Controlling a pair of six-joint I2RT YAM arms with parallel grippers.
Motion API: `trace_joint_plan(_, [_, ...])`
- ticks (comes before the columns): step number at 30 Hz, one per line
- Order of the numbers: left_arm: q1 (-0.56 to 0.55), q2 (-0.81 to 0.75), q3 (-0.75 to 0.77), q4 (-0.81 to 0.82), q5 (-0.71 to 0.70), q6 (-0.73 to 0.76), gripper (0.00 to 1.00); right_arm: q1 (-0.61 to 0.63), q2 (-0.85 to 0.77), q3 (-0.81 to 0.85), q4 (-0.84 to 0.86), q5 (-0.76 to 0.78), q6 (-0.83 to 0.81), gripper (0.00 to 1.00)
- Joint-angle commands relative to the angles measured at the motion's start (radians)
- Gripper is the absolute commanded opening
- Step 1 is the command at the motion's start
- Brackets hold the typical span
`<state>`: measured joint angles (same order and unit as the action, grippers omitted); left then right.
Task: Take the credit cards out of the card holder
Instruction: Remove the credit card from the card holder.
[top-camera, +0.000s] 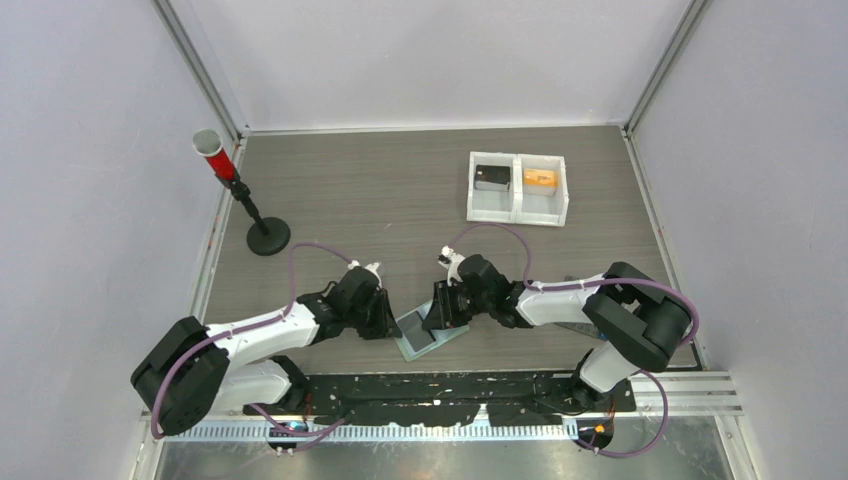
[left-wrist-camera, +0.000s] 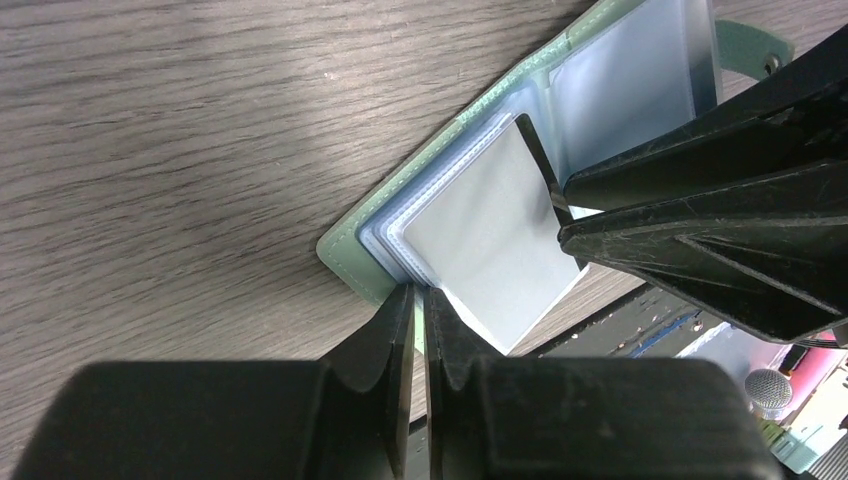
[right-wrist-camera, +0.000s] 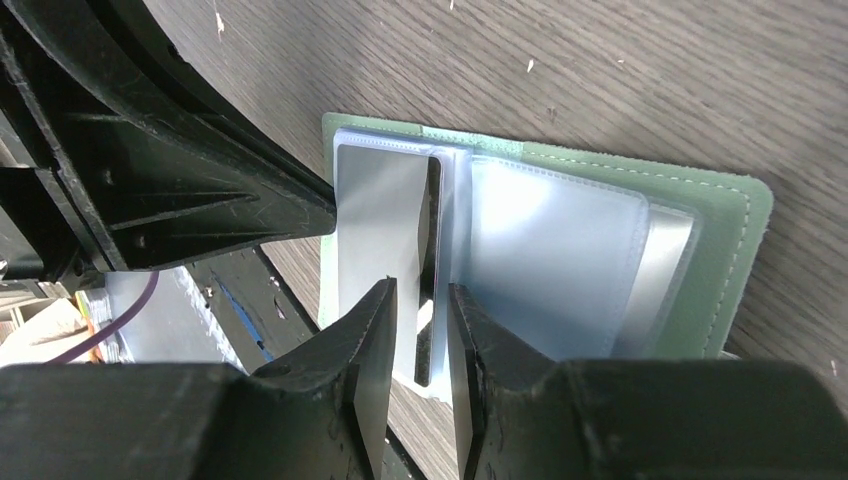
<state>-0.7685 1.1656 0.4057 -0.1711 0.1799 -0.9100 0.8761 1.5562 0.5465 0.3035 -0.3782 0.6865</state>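
Observation:
The sage-green card holder (top-camera: 432, 335) lies open near the table's front edge, its pale blue-grey pockets facing up. My left gripper (left-wrist-camera: 420, 297) is shut on its green corner edge (left-wrist-camera: 350, 250). A pale blue-grey card or pocket leaf (left-wrist-camera: 490, 250) sticks out past the holder's edge; it also shows in the right wrist view (right-wrist-camera: 375, 230). My right gripper (right-wrist-camera: 420, 300) is narrowly open and straddles a thin leaf (right-wrist-camera: 432, 220) that stands on edge at the holder's fold. I cannot tell whether it is a card. An orange flat piece (top-camera: 540, 178) lies in the tray.
A white two-compartment tray (top-camera: 518, 215) stands at the back right, with a black flat piece (top-camera: 493, 178) in its left half. A red tube on a black stand (top-camera: 240, 195) is at the back left. The black front rail (top-camera: 450, 390) runs just in front of the holder.

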Motion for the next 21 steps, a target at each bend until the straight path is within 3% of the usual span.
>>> trace_joint_plan(1, [-0.005, 0.027, -0.025, -0.013, -0.020, 0.010, 0.09, 0.006, 0.011, 0.028, 0.007, 0.003, -0.007, 0.32])
trace_joint_plan(7, [-0.006, 0.032, -0.027, -0.011, -0.022, 0.009, 0.09, 0.006, 0.031, 0.015, 0.083, -0.055, 0.025, 0.26])
trace_joint_plan(12, [-0.006, 0.035, -0.026, -0.025, -0.038, 0.013, 0.09, -0.003, 0.016, -0.009, 0.122, -0.057, 0.044, 0.06])
trace_joint_plan(21, [-0.005, 0.024, -0.021, -0.066, -0.061, 0.029, 0.09, -0.062, -0.067, -0.061, 0.141, -0.129, 0.030, 0.05])
